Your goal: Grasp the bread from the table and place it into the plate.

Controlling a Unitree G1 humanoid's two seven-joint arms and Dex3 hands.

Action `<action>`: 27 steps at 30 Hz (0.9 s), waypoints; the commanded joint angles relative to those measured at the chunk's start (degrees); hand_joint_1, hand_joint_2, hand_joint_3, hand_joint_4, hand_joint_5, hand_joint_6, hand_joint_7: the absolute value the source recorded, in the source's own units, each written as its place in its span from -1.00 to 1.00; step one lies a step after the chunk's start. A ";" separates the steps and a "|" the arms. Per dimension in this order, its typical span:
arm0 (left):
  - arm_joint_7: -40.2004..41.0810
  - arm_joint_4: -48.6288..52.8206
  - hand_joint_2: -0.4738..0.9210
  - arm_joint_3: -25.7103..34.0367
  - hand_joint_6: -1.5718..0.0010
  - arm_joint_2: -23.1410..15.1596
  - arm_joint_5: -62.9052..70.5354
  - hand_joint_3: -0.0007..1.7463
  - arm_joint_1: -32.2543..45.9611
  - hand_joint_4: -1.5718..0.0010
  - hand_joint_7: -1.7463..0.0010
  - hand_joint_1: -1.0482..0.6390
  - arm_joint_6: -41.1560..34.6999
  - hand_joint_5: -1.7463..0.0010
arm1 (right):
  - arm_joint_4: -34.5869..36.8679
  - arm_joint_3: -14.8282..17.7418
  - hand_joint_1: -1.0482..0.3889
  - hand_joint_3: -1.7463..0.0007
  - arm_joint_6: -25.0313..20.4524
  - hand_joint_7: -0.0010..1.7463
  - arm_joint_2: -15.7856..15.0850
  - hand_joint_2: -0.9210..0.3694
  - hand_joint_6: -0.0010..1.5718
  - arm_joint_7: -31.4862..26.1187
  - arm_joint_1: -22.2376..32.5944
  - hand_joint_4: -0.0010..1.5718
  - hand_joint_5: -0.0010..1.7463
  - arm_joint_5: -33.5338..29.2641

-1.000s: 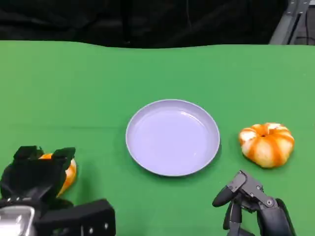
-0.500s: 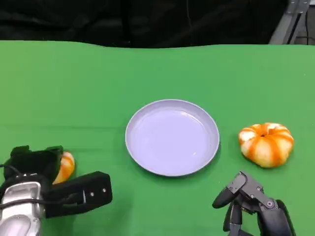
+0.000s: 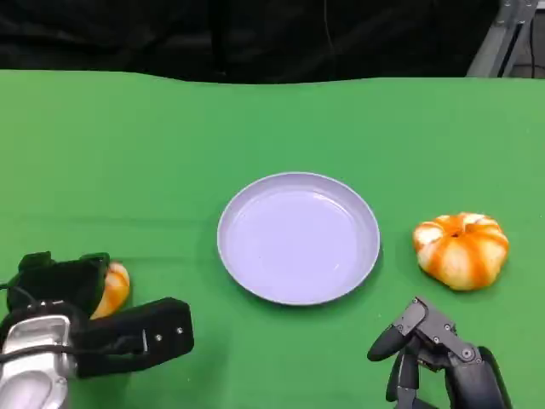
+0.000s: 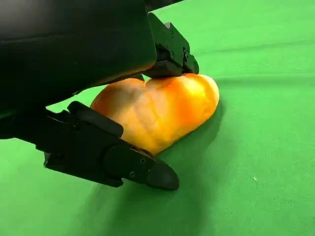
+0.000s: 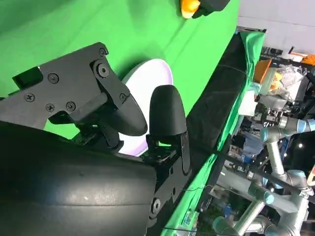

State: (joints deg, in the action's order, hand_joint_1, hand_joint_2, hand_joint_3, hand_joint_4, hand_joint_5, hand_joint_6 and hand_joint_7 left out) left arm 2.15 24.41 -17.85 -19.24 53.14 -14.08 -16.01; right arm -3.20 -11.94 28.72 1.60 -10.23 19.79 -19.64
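**Green table, one bread under the left hand, plate still without bread**

Green cloth covers the table, and a pale lilac plate lies near its middle with nothing in it. At the near left of the head view, the left hand sits on an orange and cream bread. From this bread a small part looks out on the side that faces the plate. The left wrist view shows the contact better: the bread rests on the green cloth, one black finger presses on its upper surface, and another one lies low along its near side, with the tip on the cloth. So the fingers are wide open around the bread, which is not lifted from the table.

A second bread, round with orange and white stripes, lies on the table to the right of the plate, near it but not touching.

The right hand is at the near right edge, just in front of this second bread and apart from it. Its fingers are bent but hold nothing; in the right wrist view the plate is visible behind them.

Behind the far edge of the table there is a dark background.
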 commanded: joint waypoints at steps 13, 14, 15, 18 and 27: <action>33.91 -6.90 -0.27 -0.70 -0.12 2.95 -3.41 0.86 -1.26 -0.40 -1.00 0.18 27.60 -1.00 | -0.50 0.18 0.26 -0.68 -0.27 1.00 -0.43 -0.64 -0.44 -0.15 0.13 0.06 1.00 -0.04; 33.40 -6.93 -0.24 -1.26 -0.13 3.27 -3.67 0.82 -1.83 -0.37 -0.95 0.18 28.43 -1.00 | -0.76 0.15 0.25 -0.67 -0.60 1.00 -0.41 -0.63 -0.44 -0.10 0.27 0.07 1.00 -0.17; 33.06 -6.81 -0.19 -2.01 -0.14 3.70 -3.69 0.80 -2.69 -0.36 -0.89 0.16 29.26 -1.00 | -0.99 0.10 0.25 -0.67 -0.79 1.00 -0.37 -0.63 -0.44 -0.03 0.40 0.07 1.00 -0.16; 33.11 -5.05 -0.16 -3.80 -0.17 5.22 -3.49 0.81 -5.42 -0.37 -0.88 0.11 30.74 -1.00 | -1.22 -0.01 0.25 -0.67 -0.91 1.00 -0.25 -0.63 -0.45 0.19 0.59 0.08 1.00 0.34; 34.83 10.62 -0.19 -8.66 -0.09 11.64 -3.10 0.65 -17.38 -0.37 -1.00 0.14 31.25 -1.00 | -0.70 -0.25 0.27 -0.68 -0.26 1.00 -0.37 -0.63 -0.45 -0.39 0.31 0.05 1.00 -0.34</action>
State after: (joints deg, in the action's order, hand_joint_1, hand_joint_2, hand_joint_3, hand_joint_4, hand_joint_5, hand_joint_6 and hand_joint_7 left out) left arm 35.87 30.58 -25.66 -8.42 49.89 -28.32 15.28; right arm -3.59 -12.11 28.03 1.60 -10.44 19.96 -20.46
